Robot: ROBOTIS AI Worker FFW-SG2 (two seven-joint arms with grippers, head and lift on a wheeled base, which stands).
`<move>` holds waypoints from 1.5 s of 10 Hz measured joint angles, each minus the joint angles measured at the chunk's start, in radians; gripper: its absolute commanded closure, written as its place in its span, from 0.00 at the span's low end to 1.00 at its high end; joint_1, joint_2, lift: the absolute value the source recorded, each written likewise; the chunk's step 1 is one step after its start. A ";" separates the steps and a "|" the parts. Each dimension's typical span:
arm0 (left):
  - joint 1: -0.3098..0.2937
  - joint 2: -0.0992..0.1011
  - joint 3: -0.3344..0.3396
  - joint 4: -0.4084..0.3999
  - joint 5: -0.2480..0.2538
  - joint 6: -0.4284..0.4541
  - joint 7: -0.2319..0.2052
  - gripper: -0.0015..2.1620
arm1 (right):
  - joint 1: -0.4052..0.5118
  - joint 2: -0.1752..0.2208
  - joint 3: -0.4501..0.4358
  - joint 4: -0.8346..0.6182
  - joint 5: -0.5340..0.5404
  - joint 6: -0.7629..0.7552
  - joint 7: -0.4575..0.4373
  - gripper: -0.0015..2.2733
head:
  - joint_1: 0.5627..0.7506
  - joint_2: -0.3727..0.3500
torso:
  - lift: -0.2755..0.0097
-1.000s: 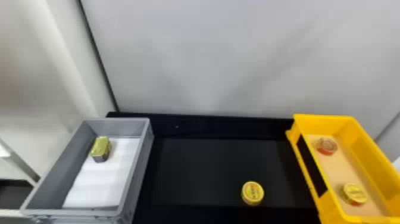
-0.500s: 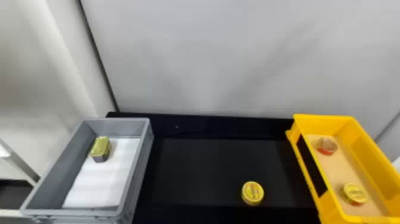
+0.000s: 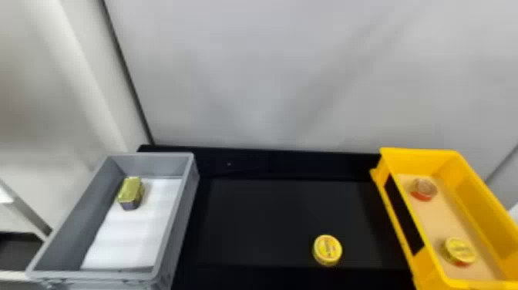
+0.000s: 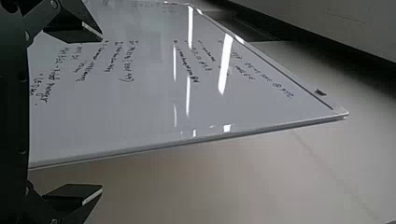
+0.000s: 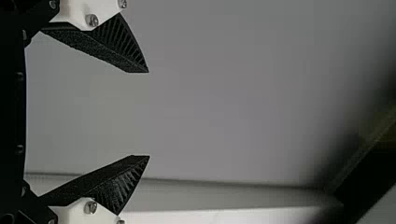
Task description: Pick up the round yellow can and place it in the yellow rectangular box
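One unboxed yellow can (image 3: 327, 250), head view

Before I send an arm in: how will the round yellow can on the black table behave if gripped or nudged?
The round yellow can looks like rigid metal, so it should hardly squash. Lying flat on its broad base, it will more likely slide than tip. Its curved side could slip if pinched off-centre.

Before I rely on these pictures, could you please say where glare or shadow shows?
Left wrist view: bright glare streaks across the whiteboard; right wrist view: gray surface darkening away from the right claw; head view: soft shadow beside the rectangular tin.
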 measured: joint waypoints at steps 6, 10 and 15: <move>0.001 0.000 -0.004 0.004 -0.002 0.011 0.000 0.06 | 0.029 0.004 0.307 0.055 0.052 0.090 0.034 0.07 | 0.70 0.53 | 0.73; 0.001 0.000 -0.001 0.008 -0.002 0.016 0.000 0.06 | 0.106 0.006 0.414 0.102 0.025 0.093 0.124 0.07 | 0.70 0.53 | 0.73; 0.005 0.000 0.008 0.008 -0.003 0.023 -0.001 0.06 | 0.235 0.005 0.450 0.176 0.045 0.022 0.227 0.07 | 0.70 0.53 | 0.73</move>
